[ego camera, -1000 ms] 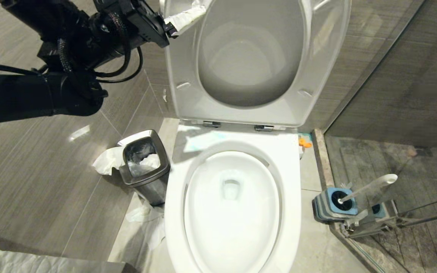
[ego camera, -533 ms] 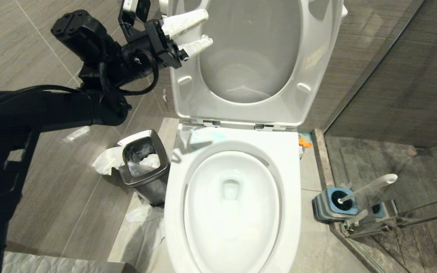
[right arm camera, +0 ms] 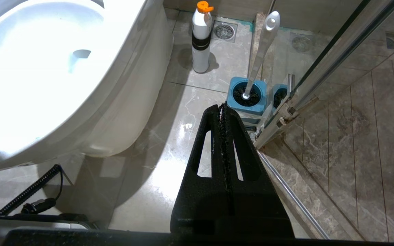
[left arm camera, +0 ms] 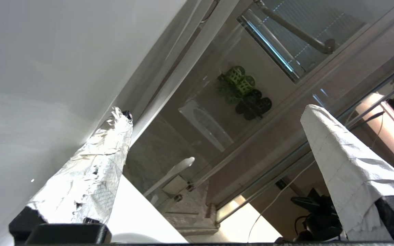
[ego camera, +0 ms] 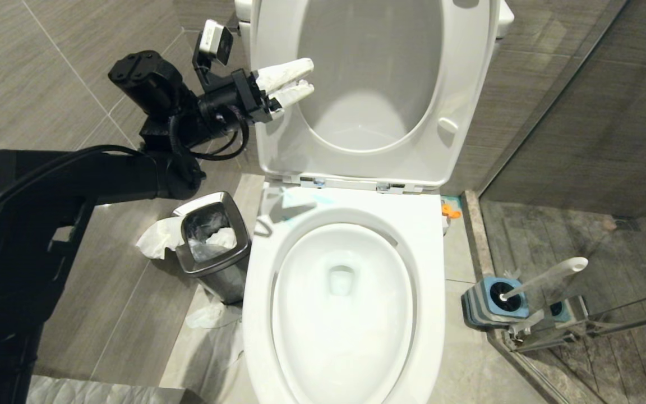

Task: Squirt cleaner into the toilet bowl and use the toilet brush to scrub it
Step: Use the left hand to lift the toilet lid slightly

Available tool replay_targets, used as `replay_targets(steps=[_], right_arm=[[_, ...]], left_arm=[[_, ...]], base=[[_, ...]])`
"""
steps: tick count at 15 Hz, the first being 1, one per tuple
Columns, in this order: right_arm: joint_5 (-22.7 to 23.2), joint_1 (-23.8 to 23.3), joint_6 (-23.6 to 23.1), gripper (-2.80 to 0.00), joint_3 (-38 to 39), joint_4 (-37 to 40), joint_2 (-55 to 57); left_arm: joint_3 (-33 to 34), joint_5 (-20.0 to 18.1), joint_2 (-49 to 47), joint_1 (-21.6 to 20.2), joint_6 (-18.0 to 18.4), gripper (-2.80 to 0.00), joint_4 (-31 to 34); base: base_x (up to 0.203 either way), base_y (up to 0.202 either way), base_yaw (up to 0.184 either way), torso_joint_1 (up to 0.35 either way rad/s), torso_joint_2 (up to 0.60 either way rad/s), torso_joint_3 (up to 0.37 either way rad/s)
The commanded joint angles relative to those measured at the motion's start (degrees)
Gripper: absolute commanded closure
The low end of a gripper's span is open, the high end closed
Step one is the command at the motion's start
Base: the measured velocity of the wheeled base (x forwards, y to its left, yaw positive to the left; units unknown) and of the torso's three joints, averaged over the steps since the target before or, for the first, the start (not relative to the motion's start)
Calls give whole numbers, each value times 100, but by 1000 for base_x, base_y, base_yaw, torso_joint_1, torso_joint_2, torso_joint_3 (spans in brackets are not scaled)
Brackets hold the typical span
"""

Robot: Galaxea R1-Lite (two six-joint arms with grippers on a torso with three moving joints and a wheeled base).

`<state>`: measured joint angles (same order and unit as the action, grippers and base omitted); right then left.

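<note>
The white toilet bowl (ego camera: 430, 264) stands in the middle with its seat (ego camera: 278, 134) raised. Thin turquoise streaks of cleaner (ego camera: 303, 197) lie on the rim's back left. My left gripper (ego camera: 312, 74) hangs open and empty in front of the raised seat's left side, its fingers (left arm camera: 91, 171) wrapped in white paper. The toilet brush (ego camera: 550, 274) leans in its blue holder (ego camera: 491, 306) on the floor to the bowl's right. My right gripper (right arm camera: 221, 106) is shut and empty, low over the floor tiles beside the bowl (right arm camera: 125, 99), pointing toward the brush (right arm camera: 263, 44).
A steel waste bin (ego camera: 213, 264) with crumpled paper stands left of the bowl. A white bottle with an orange cap (right arm camera: 201, 37) stands on the floor behind the brush holder (right arm camera: 246, 97). A glass shower partition (right arm camera: 323, 65) closes off the right side.
My left arm has come down and the open gripper has dropped from the seat's top left edge to its left side. The raised seat now stands more upright.
</note>
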<state>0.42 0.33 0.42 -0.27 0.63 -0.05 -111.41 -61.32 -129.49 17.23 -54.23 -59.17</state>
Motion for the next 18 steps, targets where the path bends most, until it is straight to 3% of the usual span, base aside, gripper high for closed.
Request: replay_targets(steps=[1,3,6,8,10,12,16,18], right_arm=[[2,2,2,0,0,-2,5],[2,2,2,0,0,-2,5],[2,2,2,0,0,0,5],[2,2,2,0,0,-1,5],[2,2,2,0,0,0,5],[2,2,2,0,0,0,5],[2,2,2,0,0,5,5],[2,2,2,0,0,-2,5]], left_arm=[[-4,-22,-193,-54,129,-280,-54],[-4,-20,-311,-92,354,-280,-46],[-4,86,-379,-105,387,-280,-68],[4,189,-237,-95,313,-280,-58],[21,305,164,-79,-2,-280,-26],[63,445,697,-75,-831,-280,-25],[170,794,1944,-132,-3540,-280,98],[186,838,2432,-212,-4279,-280,306]], base=[[0,0,0,0,0,0],[0,0,0,0,0,0],[0,0,0,0,0,0],[0,0,0,0,0,0],[0,0,0,0,0,0],[0,0,0,0,0,0],[0,0,0,0,0,0],[0,0,0,0,0,0]])
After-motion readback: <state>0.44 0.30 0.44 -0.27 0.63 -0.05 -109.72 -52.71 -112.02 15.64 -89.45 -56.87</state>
